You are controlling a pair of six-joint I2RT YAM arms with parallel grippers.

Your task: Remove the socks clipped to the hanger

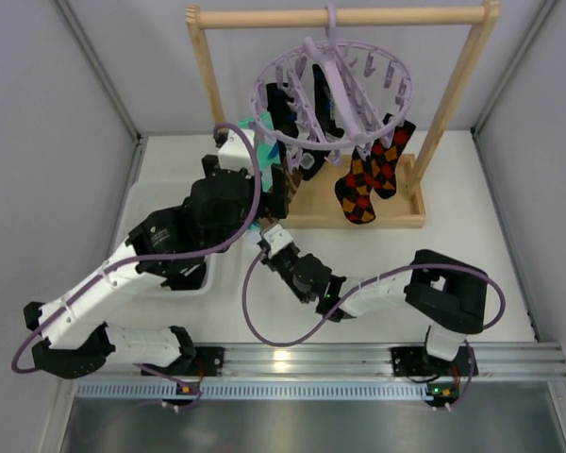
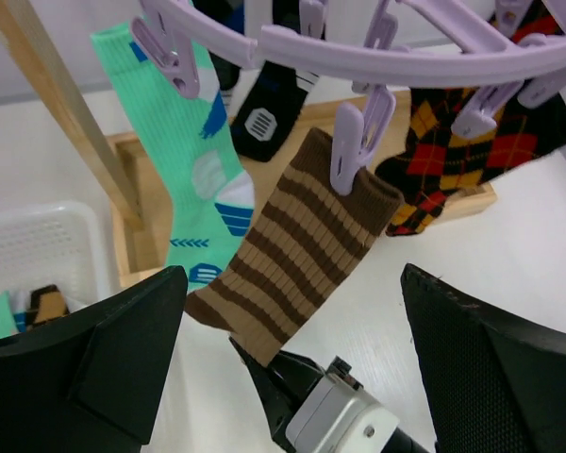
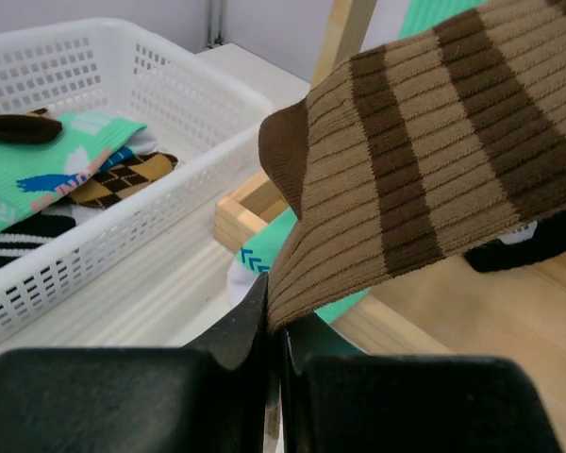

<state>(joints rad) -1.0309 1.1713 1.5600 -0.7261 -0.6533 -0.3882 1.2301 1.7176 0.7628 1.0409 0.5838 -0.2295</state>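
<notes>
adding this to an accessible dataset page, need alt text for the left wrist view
A brown striped sock hangs from a clip on the lavender hanger, its lower end pinched by the shut right gripper from below. A teal-and-white sock hangs to its left, argyle socks to its right, with the open left gripper framing the bottom.

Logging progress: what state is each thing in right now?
brown sock: clipped at cuff, lower end pinched
teal sock: clipped, hanging
black sock: clipped, hanging
argyle socks: clipped, hanging
hanger: hung on wooden rack
basket: holds loose socks
left gripper: open, empty
right gripper: shut on brown sock
</notes>
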